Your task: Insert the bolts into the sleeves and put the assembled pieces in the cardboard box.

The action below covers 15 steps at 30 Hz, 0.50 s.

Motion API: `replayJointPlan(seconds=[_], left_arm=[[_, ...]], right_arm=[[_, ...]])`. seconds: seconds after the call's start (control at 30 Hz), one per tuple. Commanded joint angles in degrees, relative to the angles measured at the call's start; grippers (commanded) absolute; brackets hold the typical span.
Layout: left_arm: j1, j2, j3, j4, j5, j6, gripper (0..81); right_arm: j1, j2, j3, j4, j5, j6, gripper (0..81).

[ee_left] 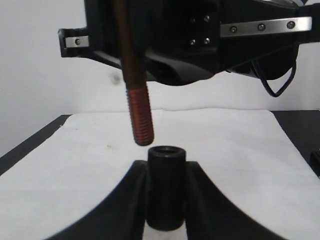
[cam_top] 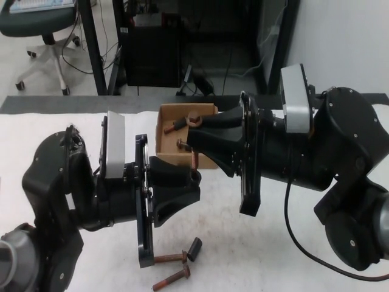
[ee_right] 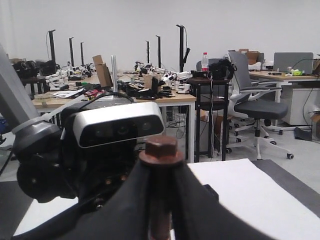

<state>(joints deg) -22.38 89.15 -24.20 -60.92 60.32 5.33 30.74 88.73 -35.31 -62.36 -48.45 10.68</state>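
Left gripper point(ee_left: 166, 169): fingers point(ee_left: 125, 210) clamped on the smooth black cylindrical metal sleeve point(ee_left: 166, 195), which is upright with its bore uppermost.

Right gripper point(ee_right: 161, 172): closed on the copper-brown threaded metal bolt point(ee_left: 139, 110). The threaded tip is just above the sleeve's mouth, slightly off-centre, not touching.

Brown cardboard box point(cam_top: 163, 131) stands behind them on the white cloth point(cam_top: 255, 255).

Robotics lab: rig-cluttered desks point(ee_right: 167, 98), office chair point(ee_right: 254, 107).
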Motion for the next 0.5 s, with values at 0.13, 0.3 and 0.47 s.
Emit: replayJointPlan(seconds=[0.13,0.3,0.47], left_arm=[[0.14,-0.68,-0.42,-5.11,-0.50,-3.85,0.3],[0.14,-0.68,0.08,-5.66,-3.29,-4.94,0.3],[0.14,-0.68,0.07,-5.82,-3.52,-4.94,0.3]], right_arm=[[0.20,-0.15,0.04,-0.37,0.36,-0.44,0.8],[0.17,-0.15,0.21,-0.37,0.36,-0.44,0.8],[0.17,-0.15,0.30,-0.37,0.36,-0.44,0.8]])
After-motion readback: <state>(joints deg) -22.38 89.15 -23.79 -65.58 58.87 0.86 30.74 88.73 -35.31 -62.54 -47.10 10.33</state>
